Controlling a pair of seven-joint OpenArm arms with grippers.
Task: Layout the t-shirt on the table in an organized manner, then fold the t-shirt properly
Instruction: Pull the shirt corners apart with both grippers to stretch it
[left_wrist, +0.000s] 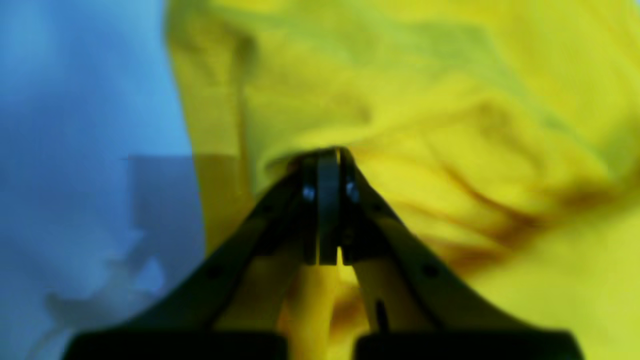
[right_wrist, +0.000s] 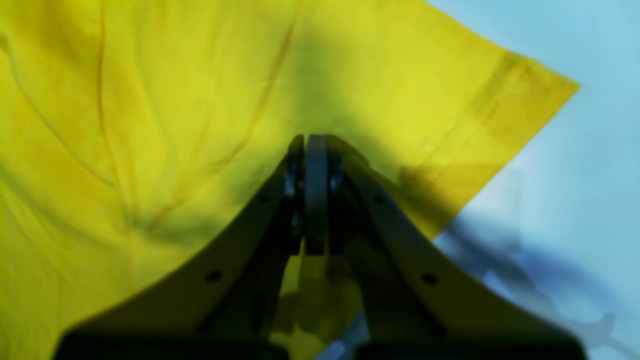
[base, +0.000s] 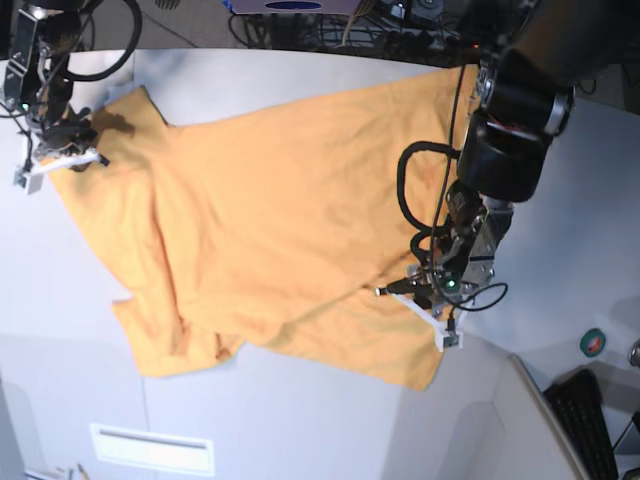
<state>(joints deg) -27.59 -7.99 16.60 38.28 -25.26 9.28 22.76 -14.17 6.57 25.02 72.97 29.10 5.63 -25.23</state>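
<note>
A big orange-yellow short-sleeved cotton t-shirt (base: 270, 230) lies spread out on the smooth white-grey table (base: 300, 420). It is mostly flat, but it has many wrinkles. One sleeve is bunched up near the front edge of the table in the base view.

The left gripper (left_wrist: 327, 155) is at the right side of the shirt in the base view. Its two dark fingers are pressed close together, and a fold of yellow cloth is pinched between them. The cloth puckers up around the tips, and deep creases run away from them.

The right gripper (right_wrist: 310, 142) is at the far left corner of the shirt in the base view. Its fingers are also pressed together, with no gap at the tips. Yellow cloth shows between the finger arms lower down, but I cannot tell for sure if the tips are holding it. In that wrist view a flat shirt corner (right_wrist: 530, 95) with a stitched hem points out over the bare table.

A small roll of green tape (base: 593, 342) and a black keyboard (base: 585, 415) sit off to the right.
</note>
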